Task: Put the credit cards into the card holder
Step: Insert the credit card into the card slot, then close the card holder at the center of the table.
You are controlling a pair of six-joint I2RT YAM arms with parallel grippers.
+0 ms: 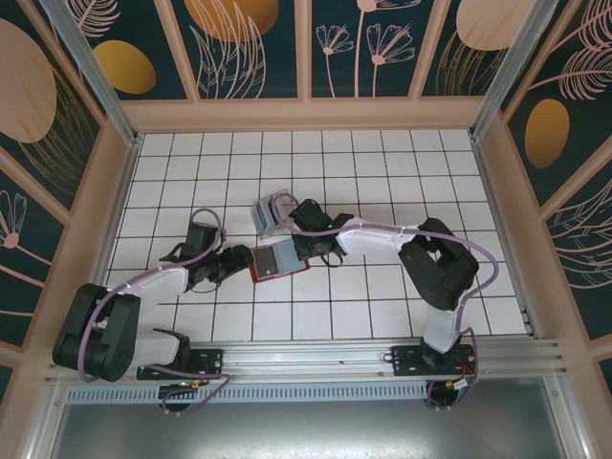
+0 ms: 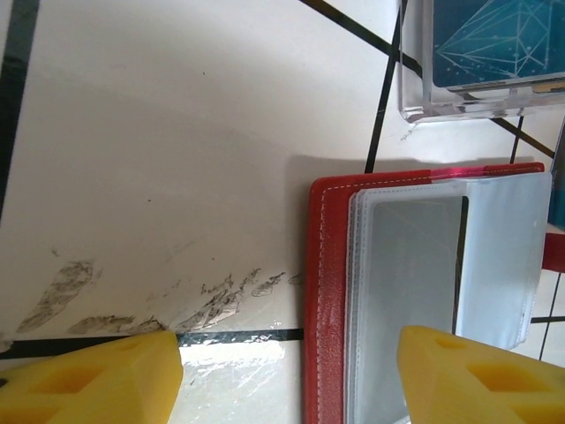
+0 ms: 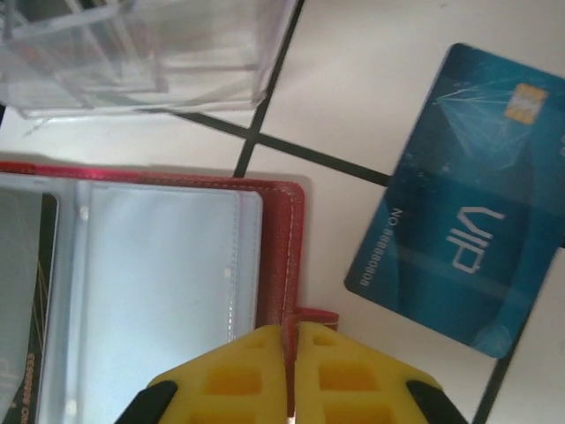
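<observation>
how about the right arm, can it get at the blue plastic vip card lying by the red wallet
Probably yes. The blue plastic VIP card lies flat on bare tile beside the red fold-open card holder, uncovered, just ahead of the right fingers. Those are shut, so they must open first.

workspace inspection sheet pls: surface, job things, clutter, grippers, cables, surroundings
surface: white tiled table, grey scuff marks on one tile
job's things: red card holder lying open, pockets up; teal VIP card flat beside it, not touching; another teal card inside the clear plastic box
clutter: the box, behind the holder
grippers: left gripper open at the holder's edge; right gripper shut over its clasp side
cables: lilac cables along both arms
surroundings: floral wall panels, metal rail at near edge
</observation>
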